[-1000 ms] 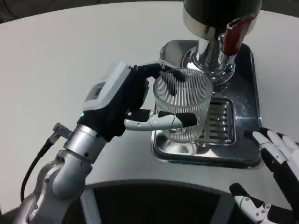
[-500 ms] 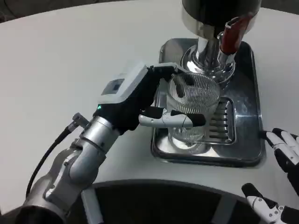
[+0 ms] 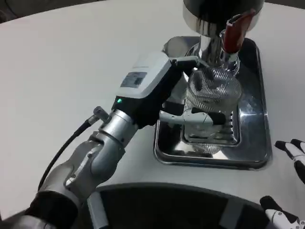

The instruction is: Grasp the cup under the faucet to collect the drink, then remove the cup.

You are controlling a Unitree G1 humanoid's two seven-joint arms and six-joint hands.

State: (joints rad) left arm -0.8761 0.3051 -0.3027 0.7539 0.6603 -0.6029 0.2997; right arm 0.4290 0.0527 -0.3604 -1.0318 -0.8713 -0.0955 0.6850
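Observation:
A clear ribbed glass cup (image 3: pixel 212 98) stands over the slotted grate of the steel drip tray (image 3: pixel 209 155), just below the chrome faucet (image 3: pixel 214 50) with its red lever (image 3: pixel 234 31). My left hand (image 3: pixel 164 95) grips the cup from the left, one finger across its front and others around its far rim. The dispenser's dark body (image 3: pixel 221 9) sits at the top edge. My right hand (image 3: pixel 290 186) hangs at the lower right corner, off the tray, fingers apart and holding nothing.
The white table (image 3: pixel 71 62) spreads wide to the left and behind. A black cable (image 3: pixel 62 152) runs along my left forearm. A dark curved edge of my body (image 3: pixel 162 205) lies along the bottom.
My left hand has carried the cup to the right and farther back, bringing it under the faucet. My right hand has slid lower and toward the picture's right edge.

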